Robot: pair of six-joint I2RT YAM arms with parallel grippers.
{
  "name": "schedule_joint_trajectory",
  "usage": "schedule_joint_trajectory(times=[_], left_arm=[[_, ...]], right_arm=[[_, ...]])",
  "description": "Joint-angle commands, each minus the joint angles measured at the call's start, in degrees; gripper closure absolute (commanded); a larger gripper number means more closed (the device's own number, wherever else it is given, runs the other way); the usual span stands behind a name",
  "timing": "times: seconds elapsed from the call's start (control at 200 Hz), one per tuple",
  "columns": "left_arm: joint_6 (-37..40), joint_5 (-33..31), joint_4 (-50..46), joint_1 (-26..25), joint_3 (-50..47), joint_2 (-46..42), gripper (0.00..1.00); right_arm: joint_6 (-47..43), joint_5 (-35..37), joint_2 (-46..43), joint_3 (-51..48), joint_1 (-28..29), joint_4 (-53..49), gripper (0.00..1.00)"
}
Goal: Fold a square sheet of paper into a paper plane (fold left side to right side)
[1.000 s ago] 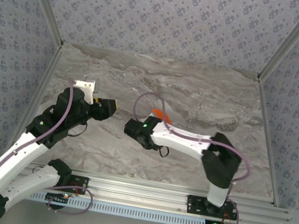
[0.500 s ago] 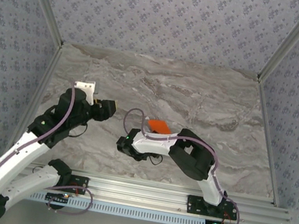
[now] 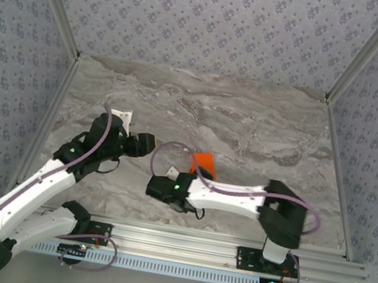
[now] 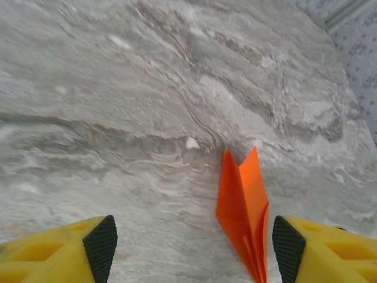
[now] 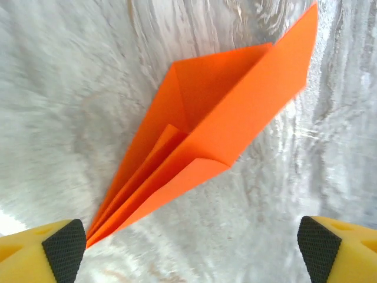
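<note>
The paper plane (image 3: 205,163) is a slim, pointed orange wedge with a centre crease, lying on the marble table just right of centre. In the left wrist view the paper plane (image 4: 241,200) lies ahead with its nose pointing back at me, close to the right pad (image 4: 288,247). My left gripper (image 4: 194,247) is open with nothing in it. In the right wrist view the paper plane (image 5: 206,141) spreads out ahead, its nose ending just beside the left pad (image 5: 65,247). My right gripper (image 5: 191,250) stands wide open and holds nothing.
The grey marble tabletop (image 3: 265,126) is bounded by patterned walls on three sides and aluminium rails (image 3: 185,243) at the near edge. Both arms meet near the middle, the left gripper (image 3: 146,143) left of the plane. Purple cables loop over each wrist.
My right gripper has opened wide and let go of the plane, which now lies on the table. The left arm has moved right, toward the plane.
</note>
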Motion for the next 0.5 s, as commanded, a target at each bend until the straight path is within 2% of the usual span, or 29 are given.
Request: schedule_joint_trajectory(times=[0.0,0.14,0.34,0.495], left_arm=[[-4.2,9.4,9.3,-0.1,-2.5,3.7,0.27],[-7.1,13.0,17.4,-3.7,-4.2,10.4,0.27],[-11.3,14.0,29.2,-9.7,-3.9,22.9,0.27],[-11.7,14.9,33.8,-11.7,-0.6,32.5,0.27]], right_arm=[[-1.3,-8.4,-9.9,-4.5,-1.0,6.2,0.00],[0.5,-16.4,-23.6,-11.3,-8.4,12.7,0.00],[5.2,-38.9,-44.1,-26.9,-28.8,28.4,0.00],[9.7,-52.0,-51.3,-34.2,-42.3,31.0,0.00]])
